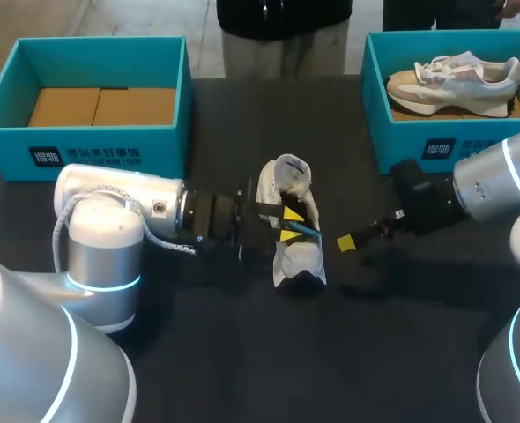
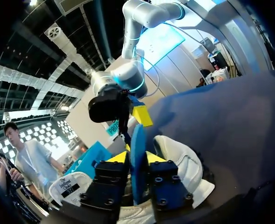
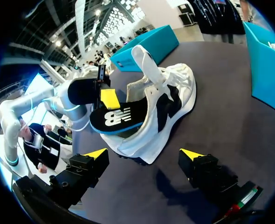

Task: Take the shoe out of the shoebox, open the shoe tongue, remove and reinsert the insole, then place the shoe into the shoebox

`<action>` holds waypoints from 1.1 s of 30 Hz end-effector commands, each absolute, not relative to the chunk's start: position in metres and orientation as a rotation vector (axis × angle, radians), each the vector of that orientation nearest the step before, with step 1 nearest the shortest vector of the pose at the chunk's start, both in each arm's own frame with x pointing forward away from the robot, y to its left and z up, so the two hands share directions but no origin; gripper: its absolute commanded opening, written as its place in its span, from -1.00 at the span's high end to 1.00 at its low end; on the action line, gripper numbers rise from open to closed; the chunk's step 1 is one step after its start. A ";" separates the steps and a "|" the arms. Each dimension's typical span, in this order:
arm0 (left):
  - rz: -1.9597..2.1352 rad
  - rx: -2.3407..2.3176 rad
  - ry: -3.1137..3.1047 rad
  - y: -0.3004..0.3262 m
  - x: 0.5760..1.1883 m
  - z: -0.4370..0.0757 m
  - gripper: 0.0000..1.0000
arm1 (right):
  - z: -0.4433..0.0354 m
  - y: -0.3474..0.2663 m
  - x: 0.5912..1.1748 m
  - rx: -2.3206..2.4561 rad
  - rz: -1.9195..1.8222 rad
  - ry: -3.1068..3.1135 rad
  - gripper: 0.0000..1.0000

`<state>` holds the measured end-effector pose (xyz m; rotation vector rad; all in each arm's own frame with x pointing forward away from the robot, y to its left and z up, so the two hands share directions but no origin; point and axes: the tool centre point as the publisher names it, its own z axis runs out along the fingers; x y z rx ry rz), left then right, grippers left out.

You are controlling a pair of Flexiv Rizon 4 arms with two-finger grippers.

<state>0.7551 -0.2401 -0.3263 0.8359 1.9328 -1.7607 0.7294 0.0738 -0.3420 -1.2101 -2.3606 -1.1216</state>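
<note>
A white shoe [image 1: 297,257] lies on the dark table between my two arms, tongue [image 1: 291,173] pulled up. My left gripper [image 1: 286,225] reaches into its opening from the left and is shut on the blue insole [image 1: 308,231]. In the left wrist view the insole [image 2: 138,140] stands edge-on between both yellow tips, with the shoe [image 2: 186,164] beside them. My right gripper [image 1: 346,242] hangs open just right of the shoe, holding nothing. In the right wrist view its fingers [image 3: 95,153] stand wide apart before the shoe [image 3: 172,105], and the dark insole [image 3: 119,117] sticks out of it.
A teal shoebox [image 1: 92,145] with cardboard inserts stands at the back left. A second teal shoebox [image 1: 419,145] at the back right holds another pale shoe [image 1: 454,77]. Bare table lies in front of the shoe.
</note>
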 end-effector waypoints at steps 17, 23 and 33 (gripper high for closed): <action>-1.721 0.858 1.983 -0.244 0.772 -0.343 1.00 | -0.342 0.074 0.729 -1.211 -1.121 -2.362 -1.00; -1.706 0.850 1.990 -0.237 0.771 -0.342 1.00 | -0.342 0.074 0.729 -1.211 -1.121 -2.362 -1.00; -1.747 0.843 1.934 -0.233 0.762 -0.326 -0.17 | -0.342 0.074 0.729 -1.211 -1.121 -2.362 -1.00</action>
